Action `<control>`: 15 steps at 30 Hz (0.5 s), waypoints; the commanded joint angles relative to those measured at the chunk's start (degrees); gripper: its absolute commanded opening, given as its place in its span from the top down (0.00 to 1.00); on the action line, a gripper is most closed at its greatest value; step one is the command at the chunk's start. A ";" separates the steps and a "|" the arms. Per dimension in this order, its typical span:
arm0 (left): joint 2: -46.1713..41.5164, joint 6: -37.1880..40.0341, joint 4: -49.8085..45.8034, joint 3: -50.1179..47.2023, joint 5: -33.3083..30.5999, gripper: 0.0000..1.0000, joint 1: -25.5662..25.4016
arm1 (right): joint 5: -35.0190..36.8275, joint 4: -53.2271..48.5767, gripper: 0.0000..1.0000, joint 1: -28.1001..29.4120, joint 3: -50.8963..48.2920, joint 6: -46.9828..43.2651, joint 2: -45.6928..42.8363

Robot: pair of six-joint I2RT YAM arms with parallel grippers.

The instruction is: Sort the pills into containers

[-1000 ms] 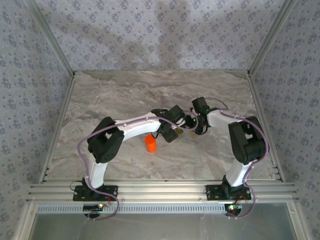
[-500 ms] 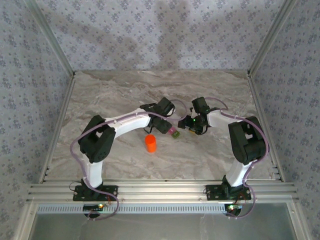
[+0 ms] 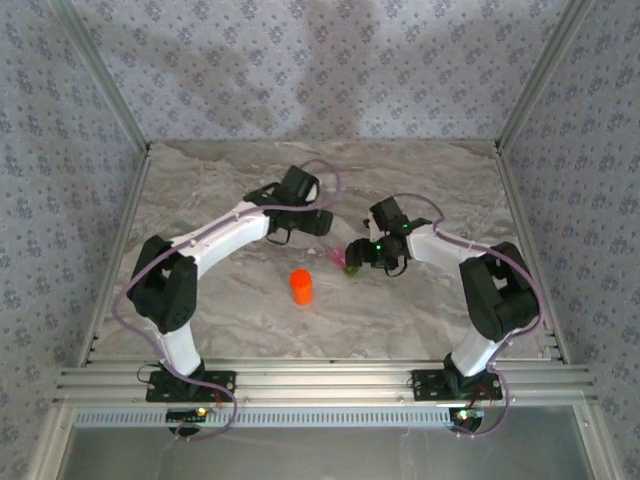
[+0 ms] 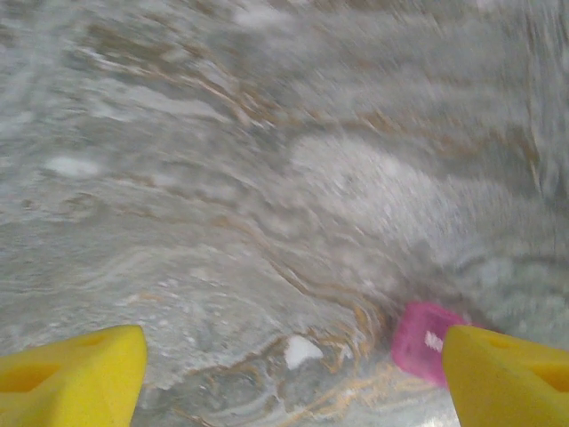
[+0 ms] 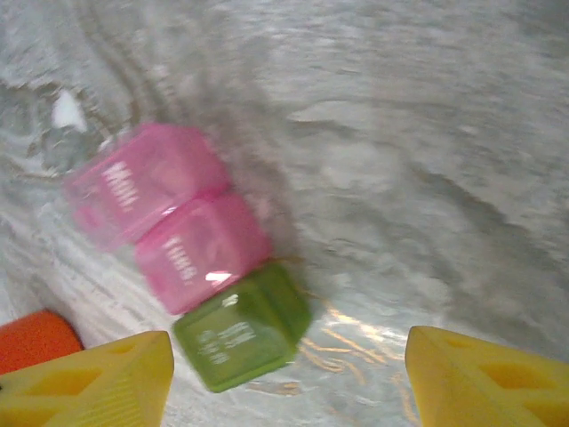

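The containers (image 5: 200, 253) are a joined strip of translucent cubes, two pink and one olive-green, lying on the marble. In the top view the containers (image 3: 340, 262) sit mid-table. My right gripper (image 5: 289, 356) is open just above the table, and the green cube lies between its fingers, close to the left fingertip (image 5: 107, 378). Seen from above, the right gripper (image 3: 358, 252) is right beside the strip. My left gripper (image 4: 292, 369) is open over bare marble with a white patch of the marble between its fingers. A pink cube (image 4: 425, 341) peeks past its right fingertip (image 4: 507, 378). Another view of a white patch of the marble lies beyond the strip.
An orange capped bottle (image 3: 301, 287) stands on the table in front of the containers, and its edge shows as the orange bottle (image 5: 31, 340) at the right wrist view's lower left. The left gripper (image 3: 316, 222) sits behind the strip. Aluminium frame posts and patterned walls bound the table.
The left arm has drawn back from the containers toward the far left and its jaws have widened. The right gripper has edged left beside the strip and opened a little.
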 commanded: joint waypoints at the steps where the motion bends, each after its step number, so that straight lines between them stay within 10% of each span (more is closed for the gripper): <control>1: -3.22 -7.81 1.27 0.19 3.95 0.12 3.66 | 5.12 -5.96 0.28 3.12 6.48 -7.08 0.78; 15: -4.20 -14.14 0.99 -0.77 11.61 0.08 11.01 | 14.54 -14.07 0.29 7.33 11.94 -6.17 4.89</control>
